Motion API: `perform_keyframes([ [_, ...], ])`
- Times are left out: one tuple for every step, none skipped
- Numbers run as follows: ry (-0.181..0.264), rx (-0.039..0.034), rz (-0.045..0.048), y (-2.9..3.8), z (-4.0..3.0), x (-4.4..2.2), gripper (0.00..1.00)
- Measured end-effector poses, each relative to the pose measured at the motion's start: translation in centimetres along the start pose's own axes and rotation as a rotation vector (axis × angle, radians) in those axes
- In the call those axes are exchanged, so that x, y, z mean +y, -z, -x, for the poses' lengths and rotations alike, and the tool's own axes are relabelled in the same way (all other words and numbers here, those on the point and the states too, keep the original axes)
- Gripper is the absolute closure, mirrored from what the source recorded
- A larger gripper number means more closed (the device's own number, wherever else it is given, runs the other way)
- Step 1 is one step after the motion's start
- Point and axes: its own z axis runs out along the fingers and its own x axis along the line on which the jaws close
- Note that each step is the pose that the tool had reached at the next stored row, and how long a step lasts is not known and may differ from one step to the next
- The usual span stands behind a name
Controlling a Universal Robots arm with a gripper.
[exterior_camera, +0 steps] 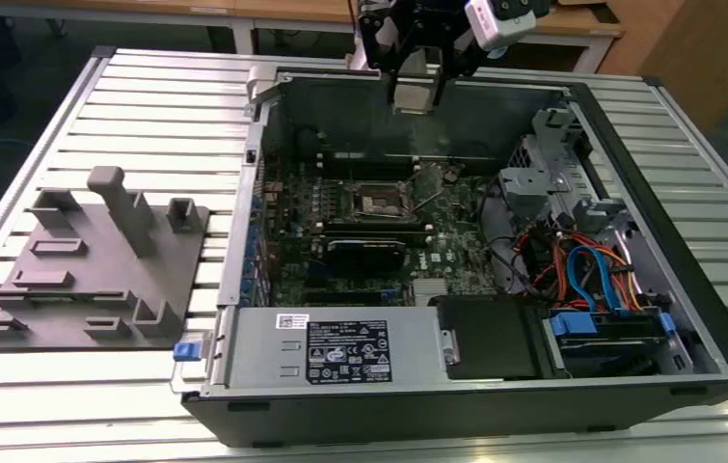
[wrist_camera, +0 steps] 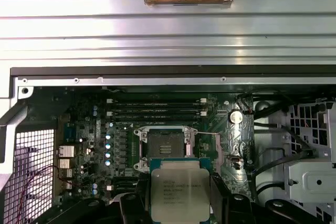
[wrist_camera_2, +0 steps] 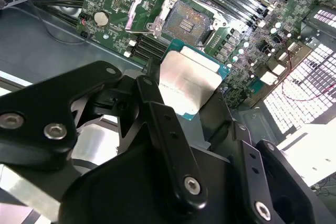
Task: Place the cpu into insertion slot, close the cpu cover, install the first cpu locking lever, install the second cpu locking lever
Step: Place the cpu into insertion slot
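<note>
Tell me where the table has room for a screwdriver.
The table is bare between the grey fixture and its far edge, and between the fixture and its near edge. The computer case is crowded with cables; the gripper holds the cpu over it.

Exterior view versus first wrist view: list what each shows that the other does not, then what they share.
Exterior view: the grey fixture block beside the case, the power supply, blue cables. First wrist view: the cpu top face-on, held in the gripper, and a coin cell. Shared: the empty insertion slot and the green board around it.
</note>
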Motion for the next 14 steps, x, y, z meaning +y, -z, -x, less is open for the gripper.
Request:
perform_keyframes([
  [-0.001,-0.0001,0.0,0.0,0.0,0.0,0.46],
  [-0.004,-0.0004,0.0001,0.0,0.0,0.0,0.46],
  [-0.008,-0.0008,0.0003,-0.01,0.0,0.0,0.46],
  [-0.014,-0.0013,0.0003,0.0,0.0,0.0,0.46],
  [-0.02,-0.0019,0.0004,0.0,0.0,0.0,0.46],
  [-0.029,-0.0026,0.0006,0.0,0.0,0.0,0.46],
  [-0.039,-0.0036,0.0008,-0.01,0.0,0.0,0.46],
  [-0.053,-0.0048,0.0011,-0.02,0.0,0.0,0.46],
  [-0.071,-0.0064,0.0015,-0.03,0.0,0.0,0.46],
  [-0.089,-0.008,0.0018,-0.03,0.0,0.0,0.46],
  [-0.105,-0.0095,0.0021,-0.04,0.0,0.0,0.46],
  [-0.111,-0.0099,0.0022,-0.04,0.0,0.0,0.46],
  [-0.112,-0.01,0.0022,-0.04,0.0,0.0,0.46],
  [-0.112,-0.0101,0.0022,-0.04,0.0,0.0,0.46],
])
